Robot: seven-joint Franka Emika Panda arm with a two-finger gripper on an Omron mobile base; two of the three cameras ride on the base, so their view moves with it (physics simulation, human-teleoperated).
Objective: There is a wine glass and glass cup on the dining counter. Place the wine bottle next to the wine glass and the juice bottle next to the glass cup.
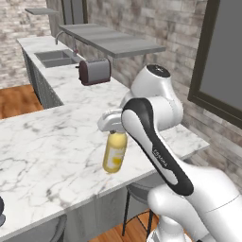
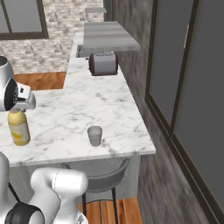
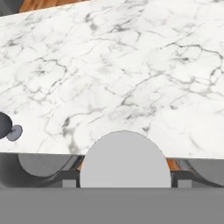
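My gripper (image 1: 115, 131) is shut on the light cap of the yellow juice bottle (image 1: 115, 154), which hangs almost upright near the front edge of the white marble dining counter (image 1: 52, 156). I cannot tell whether its base touches the top. The right base view shows the same bottle (image 2: 19, 128) under the gripper (image 2: 17, 109), with the small glass cup (image 2: 94, 134) standing a short way to its right. The hand view looks down on the bottle's round grey cap (image 3: 124, 161). The dark wine glass (image 3: 6, 125) sits at the far left counter edge (image 1: 1, 211). The wine bottle is out of view.
A dark red toaster (image 1: 94, 71) stands on the rear worktop by the brick wall, with a sink (image 1: 54, 57) beyond and a grey shelf (image 1: 113, 41) above. Grey stools (image 2: 103, 175) sit under the counter's overhang. Dark panels (image 2: 192, 65) line the right wall.
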